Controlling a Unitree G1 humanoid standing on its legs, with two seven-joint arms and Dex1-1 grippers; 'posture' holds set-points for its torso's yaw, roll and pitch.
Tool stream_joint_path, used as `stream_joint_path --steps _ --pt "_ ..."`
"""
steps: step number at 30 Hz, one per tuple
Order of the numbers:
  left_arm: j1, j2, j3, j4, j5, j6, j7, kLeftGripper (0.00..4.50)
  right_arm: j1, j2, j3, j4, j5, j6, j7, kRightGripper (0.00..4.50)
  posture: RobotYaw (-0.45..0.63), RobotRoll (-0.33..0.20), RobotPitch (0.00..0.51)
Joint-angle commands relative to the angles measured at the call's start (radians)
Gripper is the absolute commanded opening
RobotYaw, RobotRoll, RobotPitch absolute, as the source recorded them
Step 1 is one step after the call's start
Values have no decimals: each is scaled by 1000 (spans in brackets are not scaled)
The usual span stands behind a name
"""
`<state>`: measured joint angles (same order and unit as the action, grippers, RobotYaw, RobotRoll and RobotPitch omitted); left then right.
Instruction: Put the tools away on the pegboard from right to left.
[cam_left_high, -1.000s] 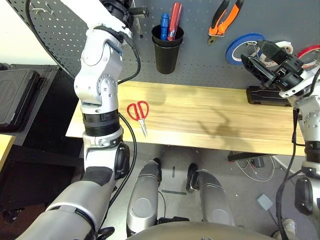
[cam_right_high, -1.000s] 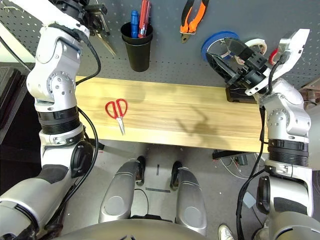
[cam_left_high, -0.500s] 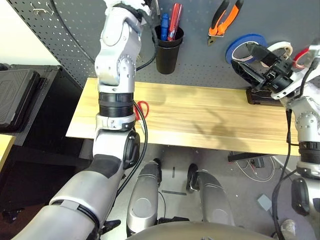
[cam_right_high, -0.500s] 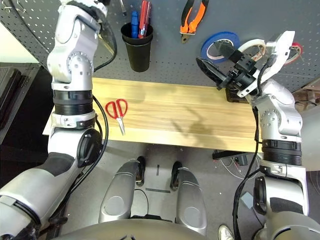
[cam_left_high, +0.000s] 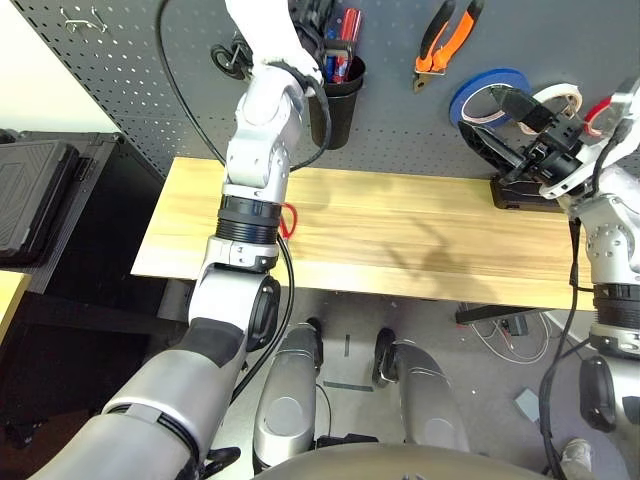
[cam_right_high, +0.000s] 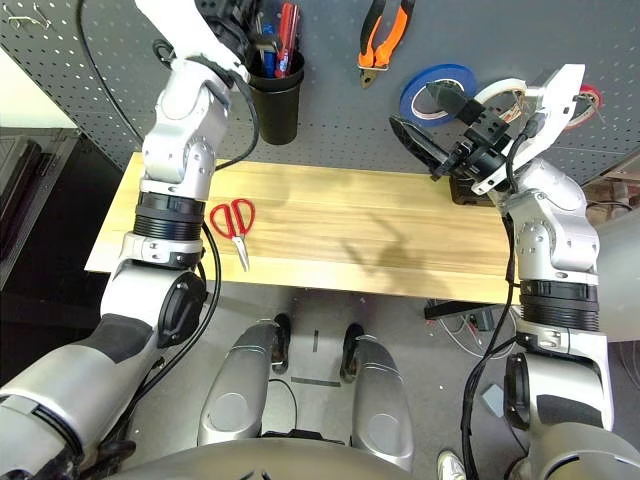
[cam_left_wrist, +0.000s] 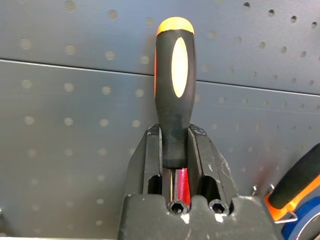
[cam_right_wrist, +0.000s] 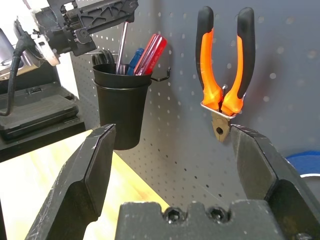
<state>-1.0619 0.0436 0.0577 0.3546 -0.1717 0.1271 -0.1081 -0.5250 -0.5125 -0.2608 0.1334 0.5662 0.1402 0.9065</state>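
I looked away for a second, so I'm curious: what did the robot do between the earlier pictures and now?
The left end effector, shut on the screwdriver, swung right along the pegboard to the black cup, where the shaft now points into it. Nothing was let go. The right end effector stayed open by the tape rolls; the pliers still hang, and the red scissors still lie on the table.

Red-handled scissors (cam_right_high: 233, 220) lie on the pale wooden table (cam_right_high: 380, 235) — left part. Behind it, orange-and-black-handled pliers (cam_right_high: 379, 38) hang on the dark grey perforated pegboard (cam_right_high: 340, 110), right of the black plastic cup (cam_right_high: 277, 100).
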Motion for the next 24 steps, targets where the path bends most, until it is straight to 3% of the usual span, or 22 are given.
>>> stream_joint_path --steps 1,9,10,19,24 --pt "12 -12 -18 -21 17 -3 -3 1327 0 2 5 24 -17 -24 6 4500 106 0 191" --pt "8 -11 -6 -38 14 14 2 4284 -1 8 14 54 -31 -56 15 4500 110 0 189" --pt "8 -9 -7 -45 17 13 2 4471 -1 10 16 56 -32 -59 16 4500 111 0 189" --pt "14 37 31 -221 -6 88 18 4471 11 25 28 53 -28 -62 26 4500 115 0 193" --pt "73 95 51 -423 -37 216 8 4471 18 33 28 51 -23 -63 33 4500 126 0 201"
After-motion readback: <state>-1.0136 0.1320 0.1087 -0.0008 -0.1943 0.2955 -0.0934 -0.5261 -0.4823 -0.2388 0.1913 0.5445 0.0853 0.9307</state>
